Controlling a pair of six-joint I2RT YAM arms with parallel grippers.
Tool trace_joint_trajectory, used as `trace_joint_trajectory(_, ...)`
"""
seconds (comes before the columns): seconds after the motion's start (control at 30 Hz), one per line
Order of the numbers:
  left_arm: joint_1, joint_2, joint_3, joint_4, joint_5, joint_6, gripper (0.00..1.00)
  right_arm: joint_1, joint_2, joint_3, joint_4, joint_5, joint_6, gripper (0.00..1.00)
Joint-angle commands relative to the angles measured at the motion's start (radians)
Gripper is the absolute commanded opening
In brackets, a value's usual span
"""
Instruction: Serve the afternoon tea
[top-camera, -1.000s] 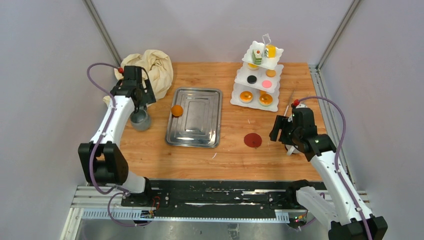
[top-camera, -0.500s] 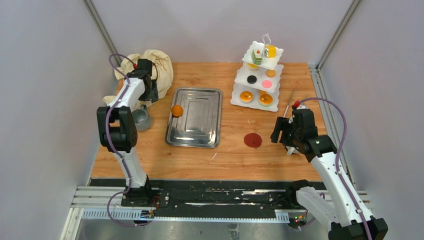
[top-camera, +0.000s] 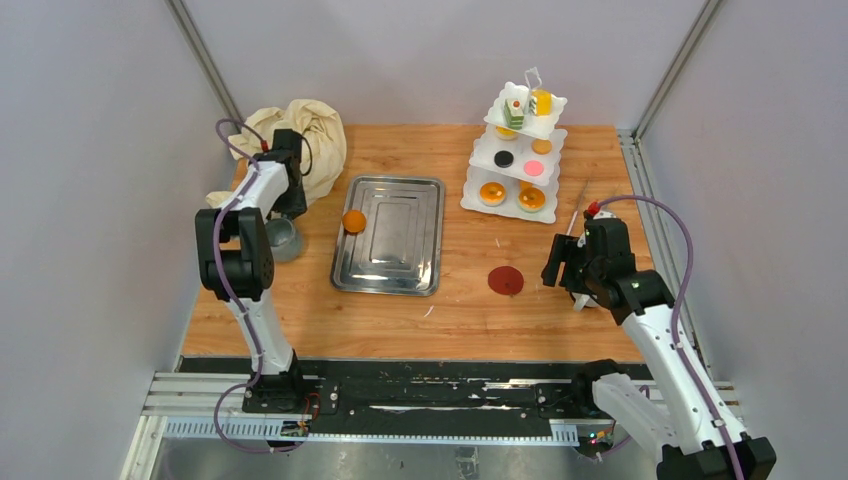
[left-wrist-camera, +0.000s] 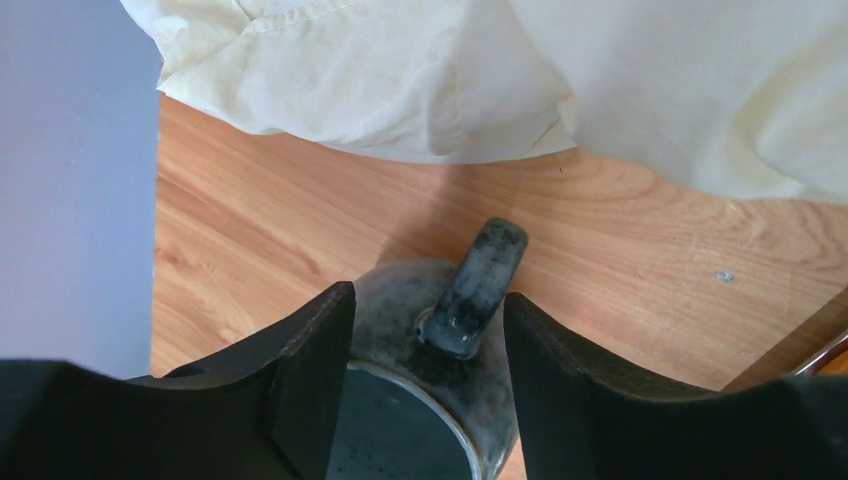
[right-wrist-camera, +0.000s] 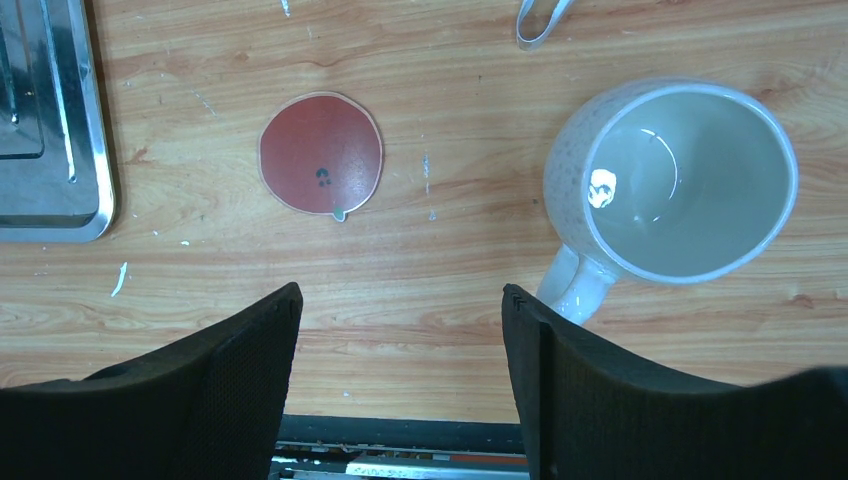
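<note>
Far left, the left gripper sits low over the grey mug, claw spread wide with the mug's handle standing between the two fingers and neither pad visibly touching it. The mug stands on the wood just in front of the cream cloth. Picking up this mug looks like the step in hand. What it calls for next is a squeeze onto that handle, then a straight lift to keep clear of the cloth. Moving right, the steel tray holds one orange cake near its left rim. A red disc lies on bare wood beyond it, likely a coaster. The white stand at the back is loaded with cakes. The off-white mug rests upright, just outside the right gripper, which hangs spread over bare table, holding nothing
</note>
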Motion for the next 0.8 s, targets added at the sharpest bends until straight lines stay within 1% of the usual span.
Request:
trace_joint_trajectory(0.0, 0.037, 0.016, -0.035, 0.006, 0.110, -0.037, 0.52, 0.012, -0.021, -0.006, -0.027, 0.015, -0.015, 0.72)
trace_joint_trajectory(0.03, 0.040, 0.007, -0.043, 0.004, 0.109, -0.050, 0.44, 0.011, -0.025, -0.006, -0.027, 0.015, -0.015, 0.72)
trace_joint_trajectory(0.1, 0.041, -0.009, -0.057, -0.007, 0.100, -0.063, 0.33, 0.011, -0.028, -0.004, -0.027, 0.015, -0.012, 0.72)
trace_joint_trajectory(0.2, 0.046, -0.038, -0.083, -0.015, 0.097, -0.085, 0.28, 0.012, -0.029, -0.005, -0.028, 0.013, -0.011, 0.72)
trace_joint_trajectory(0.27, 0.051, -0.059, -0.099, -0.009, 0.100, -0.098, 0.23, 0.012, -0.035, -0.004, -0.032, 0.010, -0.010, 0.71)
trace_joint_trajectory(0.33, 0.056, -0.077, -0.104, -0.015, 0.119, -0.117, 0.13, 0.012, -0.045, -0.005, -0.036, 0.007, -0.008, 0.71)
trace_joint_trajectory(0.4, 0.063, -0.101, -0.115, -0.025, 0.148, -0.157, 0.01, 0.011, -0.055, -0.006, -0.038, 0.008, -0.008, 0.71)
trace_joint_trajectory(0.6, 0.065, -0.196, -0.187, -0.063, 0.198, -0.372, 0.00, 0.012, -0.071, -0.011, -0.041, 0.002, -0.003, 0.71)
trace_joint_trajectory(0.77, 0.066, -0.344, -0.242, -0.098, 0.219, -0.526, 0.00, 0.012, -0.063, -0.007, -0.044, 0.001, -0.003, 0.70)
